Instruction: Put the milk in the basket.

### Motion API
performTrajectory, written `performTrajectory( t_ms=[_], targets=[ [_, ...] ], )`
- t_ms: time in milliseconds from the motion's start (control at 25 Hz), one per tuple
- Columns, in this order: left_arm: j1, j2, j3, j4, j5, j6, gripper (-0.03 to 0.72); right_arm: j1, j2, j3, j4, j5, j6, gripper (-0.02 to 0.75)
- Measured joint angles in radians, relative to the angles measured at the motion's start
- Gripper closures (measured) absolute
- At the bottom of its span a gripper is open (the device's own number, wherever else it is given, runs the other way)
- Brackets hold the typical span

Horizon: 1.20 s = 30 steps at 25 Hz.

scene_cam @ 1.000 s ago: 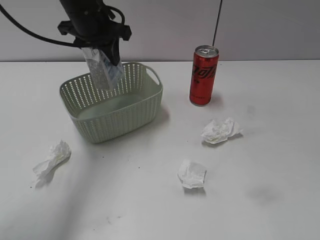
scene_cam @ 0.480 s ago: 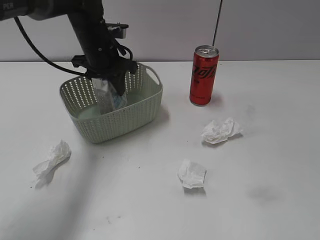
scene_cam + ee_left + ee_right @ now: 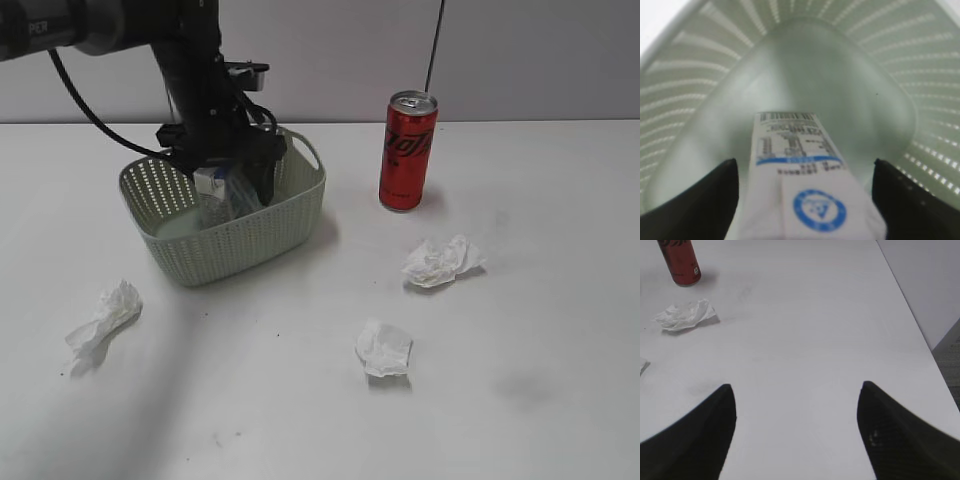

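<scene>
Milk carton point(image 3: 805, 200) sits inside the sage-green basket point(image 3: 290, 215), which stands toward the far left part of the table point(image 3: 520, 330). The left gripper point(image 3: 232, 180) is down inside the basket walls, and in the left wrist view its two dark fingers point(image 3: 695, 200) stand well apart with a clear gap on each side of the carton, so it looks open and no longer squeezing. The carton's far end points at the basket floor point(image 3: 830, 80); whether it rests there or leans on a wall I cannot tell. The low reach makes sense: releasing near the floor keeps the carton from tumbling or bouncing out.

The right gripper point(image 3: 795, 430) hangs over bare table near the right edge, its fingers spread wide with nothing between them, evidently parked out of the way.

A red soda can point(image 3: 407, 150) stands upright beside the basket's right, apart from it. Three crumpled tissues point(image 3: 440, 262) lie scattered nearer the front, none touching the basket.

Judging by this, placement is essentially done; what remains is lifting the left arm straight up without snagging the rim.
</scene>
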Motion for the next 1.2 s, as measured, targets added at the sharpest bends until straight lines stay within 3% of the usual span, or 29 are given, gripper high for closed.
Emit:
performTrajectory(
  t_ms=[280,880,1000,1200],
  targets=[
    [0.0,-0.104,-0.001,0.058,-0.002,0.0,0.029,0.0,0.0,0.0,0.0,0.0,0.0,0.153],
    [0.014,-0.594,0.016,0.218,-0.004,0.0,0.043,0.0,0.0,0.0,0.0,0.0,0.0,0.151],
    [0.056,-0.69,0.114,0.244,-0.006,0.0,0.048,0.0,0.0,0.0,0.0,0.0,0.0,0.151],
    [0.18,-0.895,0.436,0.28,-0.005,0.0,0.059,0.0,0.0,0.0,0.0,0.0,0.0,0.152]
  ],
)
